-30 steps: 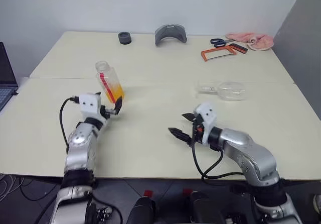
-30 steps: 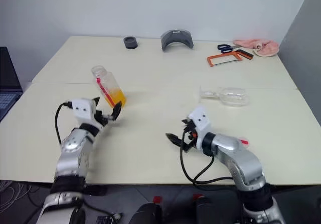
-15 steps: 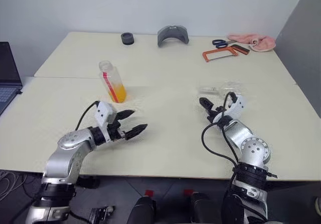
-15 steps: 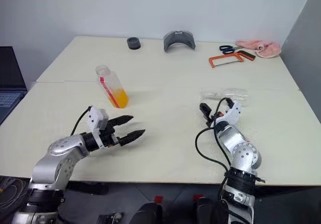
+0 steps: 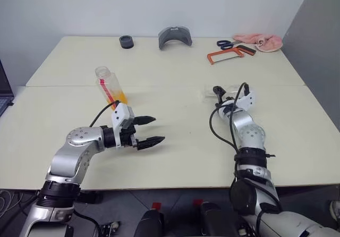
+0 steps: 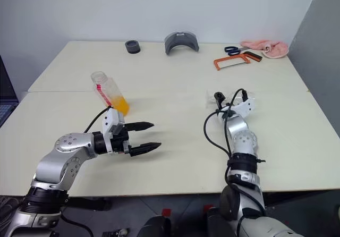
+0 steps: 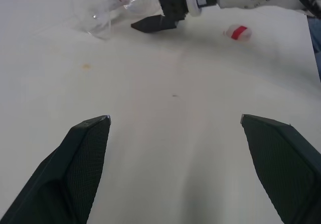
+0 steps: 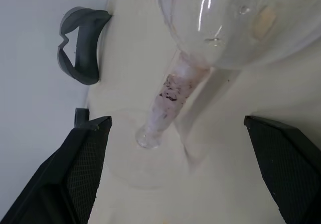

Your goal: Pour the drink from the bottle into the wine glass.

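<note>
bottle [image 5: 109, 84]: I see it standing upright on the worktop [image 5: 175, 141], cap off, orange drink [image 5: 119, 95] sitting in the bottom part. Nothing is touching it.
cap [image 7: 236, 32]: white and red, lying loose on the worktop near my right arm.
wine glass [image 8: 220, 23]: it's on its side on the worktop, bowl right up close to my right wrist camera, stem and foot pointing toward my left.
left gripper [image 5: 150, 130]: jaws spread wide, holding nothing, hovering over bare worktop a bit in front of the bottle and pointing across toward the right side.
right gripper [image 6: 219, 100]: jaws spread wide too, 1 finger on each side of the glass stem, not pinching it as far as I can see.
back of worktop: grey curved piece [image 5: 175, 36], black ring [image 5: 126, 41], orange saw [image 5: 230, 53], scissors [image 5: 224, 44], pink cloth [image 5: 259, 41].
</note>
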